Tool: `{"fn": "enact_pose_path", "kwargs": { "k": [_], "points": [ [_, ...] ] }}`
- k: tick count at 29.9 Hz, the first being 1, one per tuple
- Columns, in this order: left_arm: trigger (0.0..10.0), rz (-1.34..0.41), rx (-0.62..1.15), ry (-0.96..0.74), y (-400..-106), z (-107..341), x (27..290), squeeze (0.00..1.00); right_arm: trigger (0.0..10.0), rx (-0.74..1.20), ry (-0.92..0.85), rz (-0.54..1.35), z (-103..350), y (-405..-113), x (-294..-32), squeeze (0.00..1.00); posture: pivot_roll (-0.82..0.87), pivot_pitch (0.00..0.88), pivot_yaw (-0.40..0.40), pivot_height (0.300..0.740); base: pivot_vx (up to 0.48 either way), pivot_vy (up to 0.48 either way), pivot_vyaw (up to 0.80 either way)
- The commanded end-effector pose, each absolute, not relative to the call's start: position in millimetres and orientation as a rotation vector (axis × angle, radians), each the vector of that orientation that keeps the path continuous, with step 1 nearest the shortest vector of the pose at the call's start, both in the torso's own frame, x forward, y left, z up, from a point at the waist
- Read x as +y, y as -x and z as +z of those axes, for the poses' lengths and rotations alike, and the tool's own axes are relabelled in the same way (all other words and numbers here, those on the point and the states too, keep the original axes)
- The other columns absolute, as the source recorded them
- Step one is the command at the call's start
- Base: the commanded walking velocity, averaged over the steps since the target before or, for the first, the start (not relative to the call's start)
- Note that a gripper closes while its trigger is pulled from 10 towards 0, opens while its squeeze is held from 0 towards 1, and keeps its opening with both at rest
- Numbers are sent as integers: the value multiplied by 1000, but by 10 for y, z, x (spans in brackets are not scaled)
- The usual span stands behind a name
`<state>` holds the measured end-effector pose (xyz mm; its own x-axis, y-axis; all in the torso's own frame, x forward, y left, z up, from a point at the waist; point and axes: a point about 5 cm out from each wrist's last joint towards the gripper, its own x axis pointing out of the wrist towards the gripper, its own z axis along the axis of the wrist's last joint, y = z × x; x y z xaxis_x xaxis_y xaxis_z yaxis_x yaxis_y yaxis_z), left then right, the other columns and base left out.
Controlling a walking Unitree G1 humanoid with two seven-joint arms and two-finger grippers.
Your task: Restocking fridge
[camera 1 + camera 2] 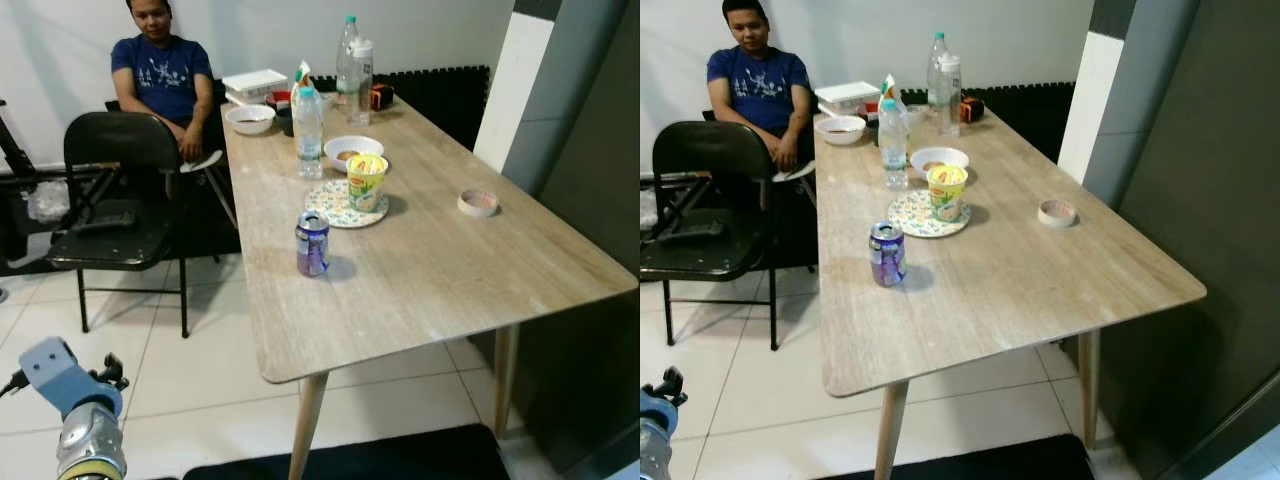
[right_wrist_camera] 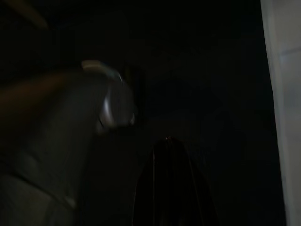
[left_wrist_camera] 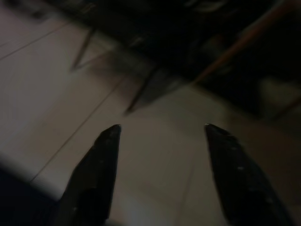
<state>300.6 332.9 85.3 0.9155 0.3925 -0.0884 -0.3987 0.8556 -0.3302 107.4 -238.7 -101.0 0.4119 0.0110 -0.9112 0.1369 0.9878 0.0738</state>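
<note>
A purple drink can (image 1: 312,243) stands upright near the front left of a long wooden table (image 1: 430,280). Behind it, a yellow cup (image 1: 366,180) sits on a patterned plate (image 1: 334,206), and a clear water bottle (image 1: 308,132) stands further back. Two taller bottles (image 1: 352,56) are at the far end. My left arm (image 1: 70,410) hangs low at the table's front left corner, well short of the can. In the left wrist view my left gripper (image 3: 162,127) is open over the tiled floor with nothing in it. The right wrist view is very dark; my right gripper (image 2: 170,188) is a dim black shape.
A person in a blue shirt (image 1: 160,75) sits at the table's far left. A black folding chair (image 1: 115,200) stands left of the table. Bowls (image 1: 250,119), a white box (image 1: 255,82) and a tape roll (image 1: 478,203) lie on the table. A dark wall (image 1: 1200,200) rises on the right.
</note>
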Motion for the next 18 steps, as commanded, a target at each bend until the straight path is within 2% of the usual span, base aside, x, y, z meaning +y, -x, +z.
{"fn": "enact_pose_path", "kwargs": {
  "k": [1, 4, 6, 7, 8, 16, 17, 18],
  "points": [
    [10000, 367, -60, 303, -3086, 1079, 3387, 1000, 10000, 1159, -150, -79, -1033, -1002, -2369, 0, -54, 105, 18, 740, 0, 0, 0],
    [10000, 281, -108, 277, -3239, 1245, 3259, 1000, 10000, 1176, -141, -65, -1048, -946, -2360, 0, -48, 131, 14, 740, 0, 0, 0],
    [10000, 153, -174, 246, -3419, 1457, 3051, 1000, 10000, 1188, -134, -51, -1062, -887, -2348, 0, -47, 174, 8, 740, 0, 0, 0],
    [10000, 153, -174, 246, -3419, 1457, 3051, 1000, 10000, 1188, -134, -51, -1062, -887, -2348, 0, -47, 174, 8, 740, 0, 0, 0],
    [10000, 30, -249, 225, -3587, 1727, 2851, 1000, 10000, 1186, -129, -36, -1063, -893, -2333, 0, -51, 192, 9, 740, 0, 0, 0],
    [10000, -221, -367, 111, -3802, 2256, 2458, 1000, 10000, 1135, -125, -24, -1019, -1044, -2345, 0, -67, 211, 20, 740, 0, 0, 0],
    [10000, -330, -374, 67, -3841, 2336, 2292, 612, 10000, 1127, -116, -21, -1008, -1067, -2360, 0, -77, 210, 21, 740, 0, 0, 0],
    [10000, -330, -374, 67, -3841, 2336, 2292, 612, 10000, 1127, -116, -21, -1008, -1067, -2360, 0, -77, 210, 21, 740, 0, 0, 0]
  ]
}}
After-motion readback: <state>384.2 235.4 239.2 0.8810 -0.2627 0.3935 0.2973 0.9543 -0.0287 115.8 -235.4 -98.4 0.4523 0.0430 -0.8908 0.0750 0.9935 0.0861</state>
